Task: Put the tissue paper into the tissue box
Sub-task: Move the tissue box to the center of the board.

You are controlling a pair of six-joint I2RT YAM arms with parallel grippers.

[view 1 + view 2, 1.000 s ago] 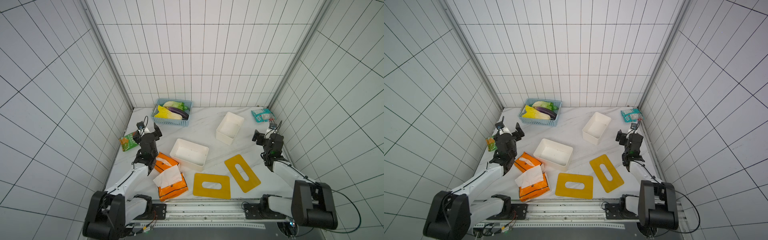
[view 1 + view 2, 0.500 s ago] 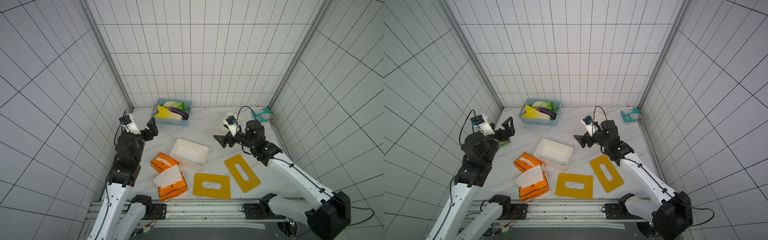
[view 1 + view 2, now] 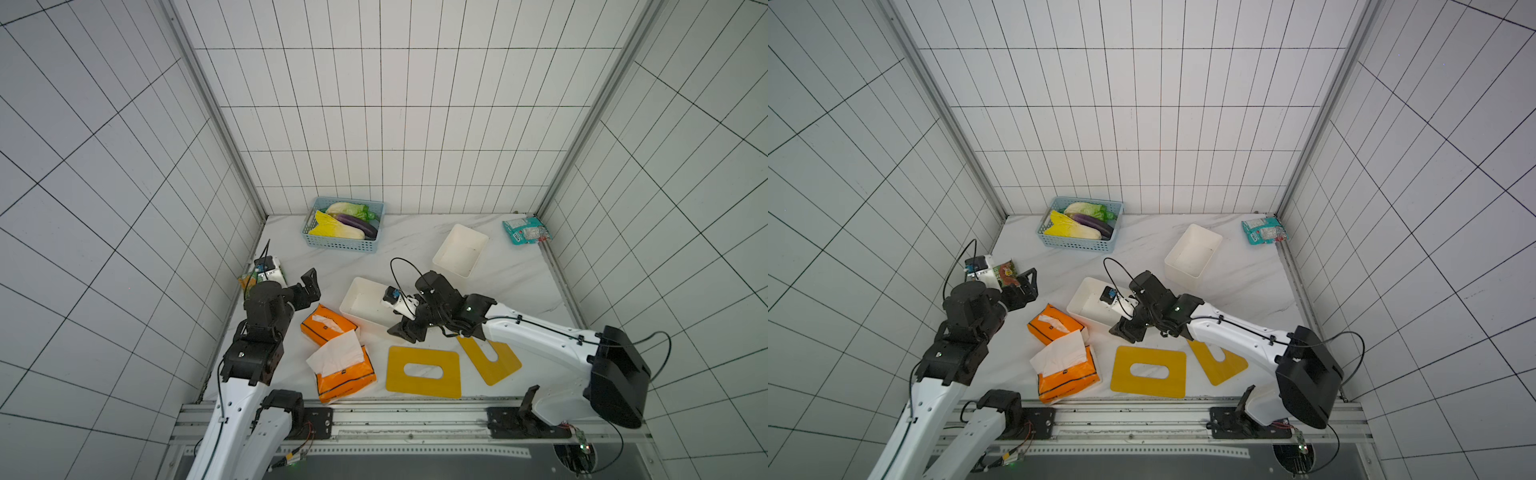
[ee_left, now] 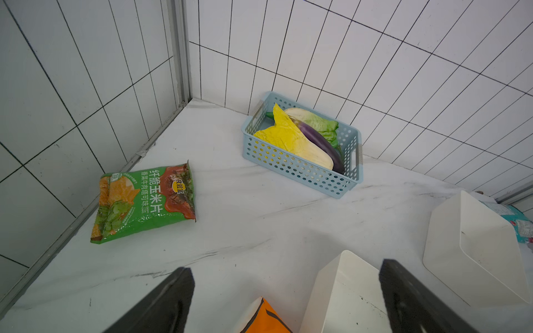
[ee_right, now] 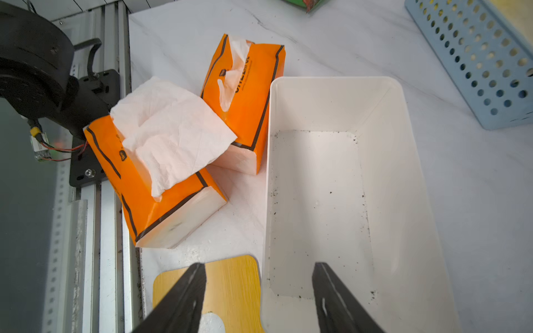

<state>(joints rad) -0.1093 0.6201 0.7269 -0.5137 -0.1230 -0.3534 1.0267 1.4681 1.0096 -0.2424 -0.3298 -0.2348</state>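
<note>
Right wrist view, smooth white rectangular box (image 5: 403, 173) centre-right, right fingers (image 5: 187, 294) parted astride its near wall, crinkled tissue (image 5: 173, 129) on glossy orange pack (image 5: 138, 190), left fingers (image 4: 170, 305) spread wide, empty.

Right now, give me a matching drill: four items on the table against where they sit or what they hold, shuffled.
1. blue basket
2. green snack bag
3. teal packet
4. nearer white box

A. far right corner
B. empty, beside the orange tissue packs
C. holds vegetables
D. next to the left wall

Pairs: 1-C, 2-D, 3-A, 4-B.
</note>
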